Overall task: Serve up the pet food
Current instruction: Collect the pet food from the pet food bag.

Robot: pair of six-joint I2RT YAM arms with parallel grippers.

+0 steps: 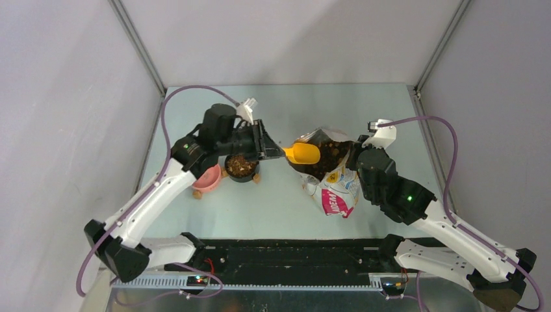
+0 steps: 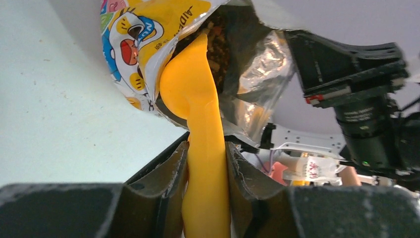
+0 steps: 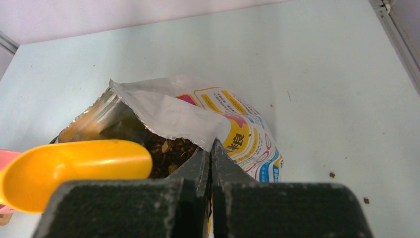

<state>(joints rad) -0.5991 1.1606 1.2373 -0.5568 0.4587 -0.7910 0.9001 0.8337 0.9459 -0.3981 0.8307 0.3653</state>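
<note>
The pet food (image 1: 331, 156) is brown kibble inside the open cartoon-cat bag (image 1: 338, 192), and also shows in the right wrist view (image 3: 166, 151). More kibble fills a dark bowl (image 1: 241, 166). My left gripper (image 1: 268, 149) is shut on the handle of a yellow scoop (image 1: 303, 154), whose head is at the bag's mouth. In the left wrist view the scoop (image 2: 195, 94) reaches into the bag (image 2: 133, 44). My right gripper (image 3: 211, 151) is shut on the bag's rim (image 3: 173, 116) and holds it open.
A pink bowl (image 1: 206, 179) stands left of the dark bowl. A few stray kibble bits (image 3: 331, 174) lie on the pale table right of the bag. Grey walls close in the table at the back and sides.
</note>
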